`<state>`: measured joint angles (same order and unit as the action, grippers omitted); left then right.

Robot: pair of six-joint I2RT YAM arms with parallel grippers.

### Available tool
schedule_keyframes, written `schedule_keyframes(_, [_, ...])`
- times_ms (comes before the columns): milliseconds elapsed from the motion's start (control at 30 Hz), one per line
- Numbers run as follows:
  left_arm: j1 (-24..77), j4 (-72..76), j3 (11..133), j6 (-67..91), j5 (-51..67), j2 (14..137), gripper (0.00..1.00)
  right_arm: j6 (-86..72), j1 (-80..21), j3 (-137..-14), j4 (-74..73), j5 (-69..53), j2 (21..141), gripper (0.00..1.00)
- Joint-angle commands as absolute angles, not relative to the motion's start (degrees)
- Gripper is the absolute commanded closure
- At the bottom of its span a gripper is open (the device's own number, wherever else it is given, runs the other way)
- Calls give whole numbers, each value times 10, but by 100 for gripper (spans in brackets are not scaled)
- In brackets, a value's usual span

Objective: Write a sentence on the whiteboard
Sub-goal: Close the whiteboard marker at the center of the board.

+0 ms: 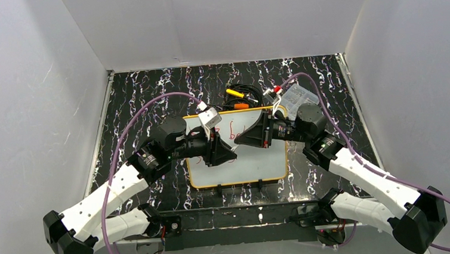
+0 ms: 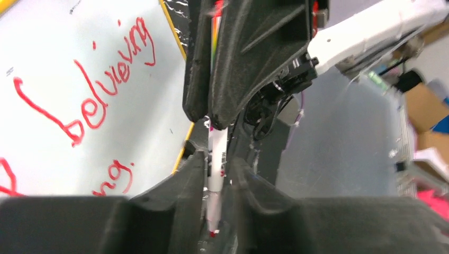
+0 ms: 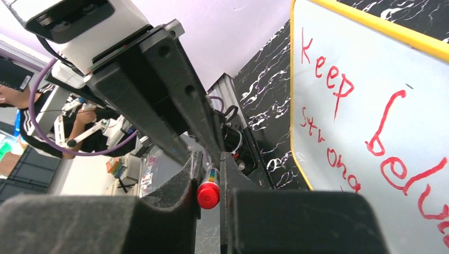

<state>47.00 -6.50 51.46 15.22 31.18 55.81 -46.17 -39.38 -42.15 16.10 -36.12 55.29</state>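
- Two robot arms meet tip to tip over the whiteboard, which lies flat in the middle of a black, white-veined table, a thin yellow-orange rim running round it and two small black clips at its near edge
- The sentence stands on the board's glossy face in thin red handwriting; the right wrist view shows "Keep" with "strong" beneath it and the start of "believing" alongside, while the left wrist view shows "believing" and a closing "ng." with its dot
- The left gripper is opening around the white barrel of a marker, which rises from between its dark fingers
- The right gripper reaches in from the opposite side, its jaws drawn narrow around the marker's other end, where a red cap sits between the two fingers
- The marker bridges the two grippers above the middle of the board; how far it is from the surface cannot be told
- A small clear plastic box sits on the table just beyond the board's far right corner
- A tangle of yellow, orange and black items lies by the board's far edge, too small to identify
- Purple cables loop out from both arms, and plain white walls close in the table on three sides
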Motion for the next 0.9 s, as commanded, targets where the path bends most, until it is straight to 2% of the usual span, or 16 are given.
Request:
schedule_keyframes(0, [471, -107, 541, 151, 256, 544, 58, -404, -392, -444, 137, -305, 524, 99])
schedule_keyframes(67, [465, -148, 574, 141, 221, 536, 37, -357, -392, -480, 84, -289, 520, 99])
schedule_keyframes(100, [459, -171, 593, 136, 205, 534, 32, -334, -392, -494, 56, -285, 523, 99])
schedule_keyframes(233, [405, -247, 675, 123, 177, 526, 22, -252, -392, -580, -60, -265, 545, 99])
schedule_keyframes(333, [318, -296, 727, 126, 169, 524, 18, -225, -391, -612, -96, -263, 557, 99])
schedule_keyframes(433, [214, -332, 743, 138, 148, 532, 16, -223, -391, -608, -91, -262, 549, 99])
schedule_keyframes(600, [57, -336, 696, 200, 124, 547, 18, -246, -391, -582, -65, -264, 523, 99])
schedule_keyframes(733, [21, -322, 620, 240, 59, 547, 22, -246, -392, -574, -65, -263, 502, 99])
schedule_keyframes(867, [22, -296, 530, 266, 48, 566, 29, -243, -392, -565, -61, -265, 491, 99])
